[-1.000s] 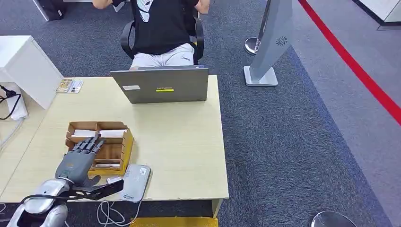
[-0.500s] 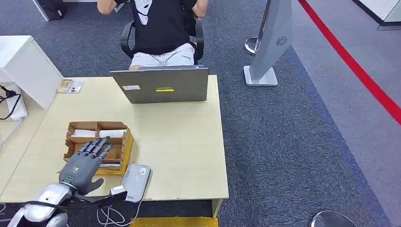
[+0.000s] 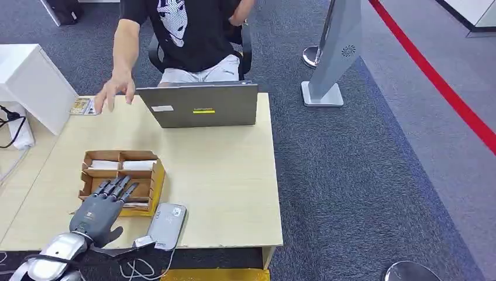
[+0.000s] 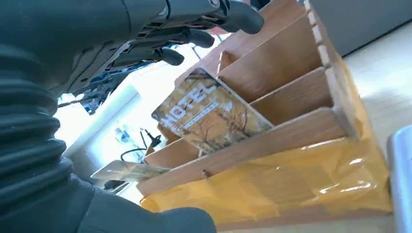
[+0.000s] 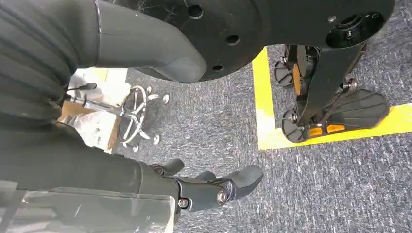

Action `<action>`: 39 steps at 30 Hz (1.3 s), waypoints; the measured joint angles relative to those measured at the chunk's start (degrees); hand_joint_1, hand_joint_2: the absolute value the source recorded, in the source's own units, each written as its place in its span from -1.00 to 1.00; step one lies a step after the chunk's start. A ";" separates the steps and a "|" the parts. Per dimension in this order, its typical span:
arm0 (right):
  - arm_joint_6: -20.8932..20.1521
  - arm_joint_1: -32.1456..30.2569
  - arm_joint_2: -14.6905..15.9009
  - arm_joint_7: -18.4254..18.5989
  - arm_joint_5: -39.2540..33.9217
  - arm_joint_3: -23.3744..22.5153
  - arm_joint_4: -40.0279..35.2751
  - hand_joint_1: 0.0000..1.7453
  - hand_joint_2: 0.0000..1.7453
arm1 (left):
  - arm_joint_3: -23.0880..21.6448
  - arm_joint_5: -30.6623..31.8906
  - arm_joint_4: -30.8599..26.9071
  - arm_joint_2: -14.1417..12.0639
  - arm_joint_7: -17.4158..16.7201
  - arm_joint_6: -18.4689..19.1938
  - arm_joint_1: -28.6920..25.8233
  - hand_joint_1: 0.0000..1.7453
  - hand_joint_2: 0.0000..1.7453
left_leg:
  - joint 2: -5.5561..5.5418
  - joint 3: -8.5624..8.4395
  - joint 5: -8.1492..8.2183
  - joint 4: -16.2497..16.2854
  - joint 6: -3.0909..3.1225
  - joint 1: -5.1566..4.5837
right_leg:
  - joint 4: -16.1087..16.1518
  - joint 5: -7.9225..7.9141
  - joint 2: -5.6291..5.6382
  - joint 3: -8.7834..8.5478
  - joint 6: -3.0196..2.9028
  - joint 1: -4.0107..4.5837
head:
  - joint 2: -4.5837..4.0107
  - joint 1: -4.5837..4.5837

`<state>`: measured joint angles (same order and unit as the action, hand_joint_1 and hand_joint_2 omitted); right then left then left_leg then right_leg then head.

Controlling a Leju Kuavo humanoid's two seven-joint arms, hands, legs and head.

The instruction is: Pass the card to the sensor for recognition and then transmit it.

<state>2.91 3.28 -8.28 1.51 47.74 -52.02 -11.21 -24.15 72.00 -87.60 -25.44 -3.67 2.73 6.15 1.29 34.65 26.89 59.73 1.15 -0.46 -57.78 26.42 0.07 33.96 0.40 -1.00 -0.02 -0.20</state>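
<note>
The wooden card box (image 3: 153, 175) sits on the desk (image 3: 222, 175), its slots holding cards on edge so fingers can reach one. A hotel card (image 4: 209, 116) leans in a near slot. The left hand (image 3: 99, 208) hovers at the box's near edge, fingers apart and extended over the slots, gripping nothing, seemingly poised to pick a card. Just beside the box lies the grey card sensor (image 3: 166, 225). The right hand (image 5: 214, 189) hangs toward the floor, fingers loosely curled, empty. Beyond the box, a person's hand (image 3: 114, 91) reaches by the laptop (image 3: 199, 105).
</note>
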 joint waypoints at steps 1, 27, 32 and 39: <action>0.00 0.00 0.00 0.02 0.04 -0.04 0.00 -1.00 1.00 | 0.00 0.00 0.00 -0.09 -0.18 0.22 0.00 -1.00 1.00 | 0.00 0.00 0.00 0.00 0.00 0.00 | 0.00 0.00 0.00 0.00 0.00 0.00 | 0.00 -0.02; 0.07 0.00 -0.13 0.09 1.20 -0.42 0.00 -1.00 1.00 | 2.10 1.16 2.16 2.58 -3.37 -2.42 -0.01 1.00 1.00 | 0.00 0.00 0.00 0.00 0.00 0.00 | 0.00 0.00 0.00 0.00 0.00 0.00 | 0.00 0.00; -0.02 0.00 -0.13 0.13 1.31 -0.70 0.00 -1.00 1.00 | 2.91 1.57 2.19 3.50 -3.13 -5.36 -0.02 1.00 1.00 | 0.00 0.00 0.00 0.00 0.00 0.00 | 0.00 0.00 0.00 0.00 0.00 0.00 | 0.00 -0.02; 0.07 -0.04 -0.13 -0.20 2.25 -1.31 0.00 -1.00 1.00 | 5.97 -1.08 -3.72 6.20 -1.27 -18.56 0.77 1.00 1.00 | -0.01 0.00 0.00 0.01 0.00 0.00 | 0.00 -0.02 -0.01 -0.01 0.00 0.00 | 0.00 -0.02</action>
<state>2.97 3.25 -8.41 1.31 49.99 -53.33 -11.21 -18.18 70.92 -91.32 -19.23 -4.94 -15.83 6.91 1.29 34.65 26.89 59.74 1.15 -0.47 -57.79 26.40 0.06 33.96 0.40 -1.00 -0.02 -0.22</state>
